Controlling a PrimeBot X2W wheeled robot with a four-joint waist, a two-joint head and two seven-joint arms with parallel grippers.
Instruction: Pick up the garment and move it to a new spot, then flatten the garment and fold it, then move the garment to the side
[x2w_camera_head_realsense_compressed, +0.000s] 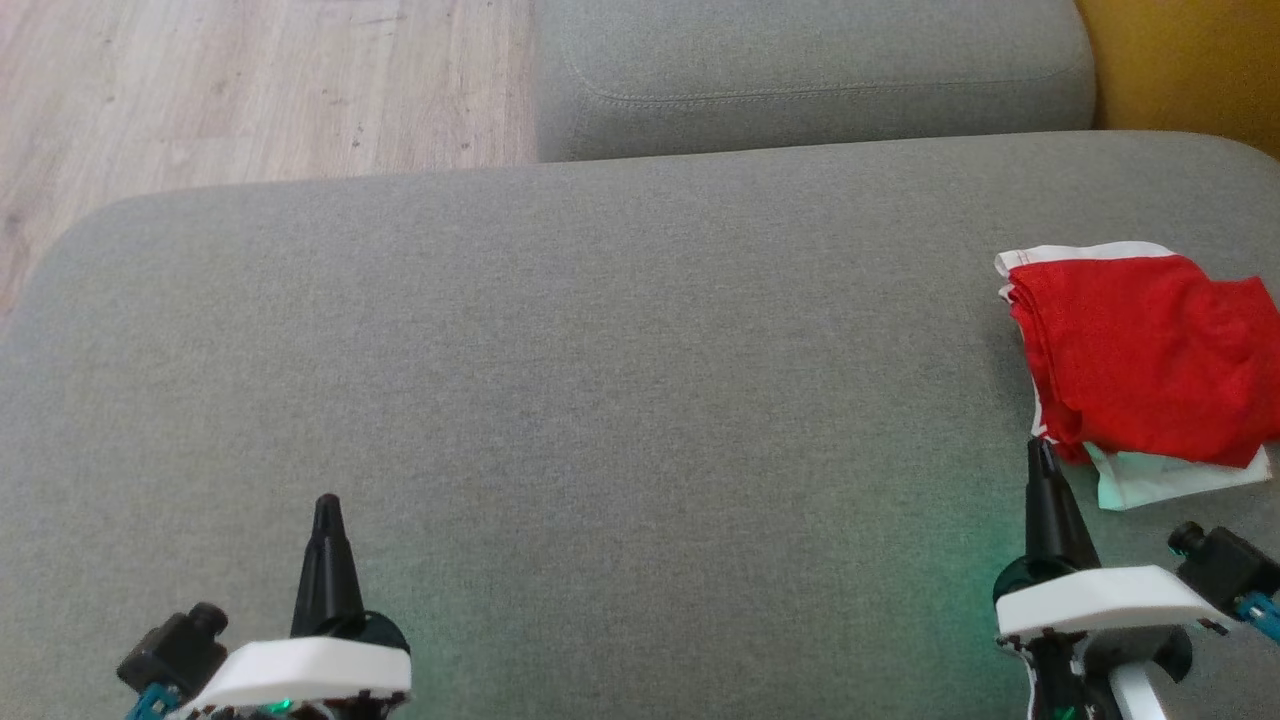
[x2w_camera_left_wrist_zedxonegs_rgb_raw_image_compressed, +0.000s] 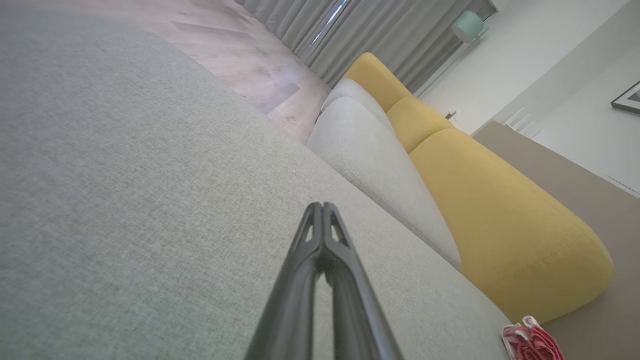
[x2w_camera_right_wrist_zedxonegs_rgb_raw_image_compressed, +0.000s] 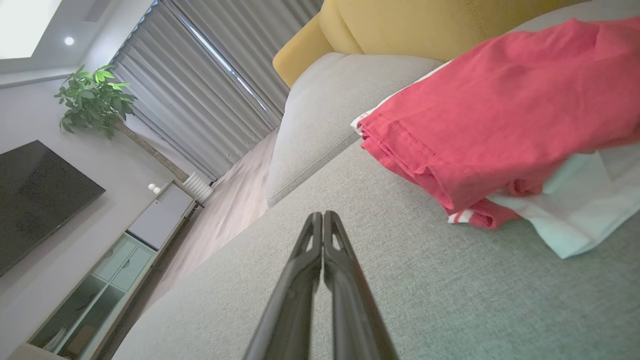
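Red-and-white garment (x2w_camera_head_realsense_compressed: 1140, 370) folded at 3 o'clock on grey sofa seat (x2w_camera_head_realsense_compressed: 560, 380), right edge cut off. Right gripper (x2w_camera_head_realsense_compressed: 1040, 447) at 5 o'clock, jaws pressed together, empty, tip near garment corner; contact unclear. Left gripper (x2w_camera_head_realsense_compressed: 327, 503) at 7 o'clock, jaws pressed together, well apart from garment.

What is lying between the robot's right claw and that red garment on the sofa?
Nothing visible. The shut right gripper has bare grey sofa cushion between it and the folded red-and-white garment; in the head view its tip sits at the garment's near-left corner.
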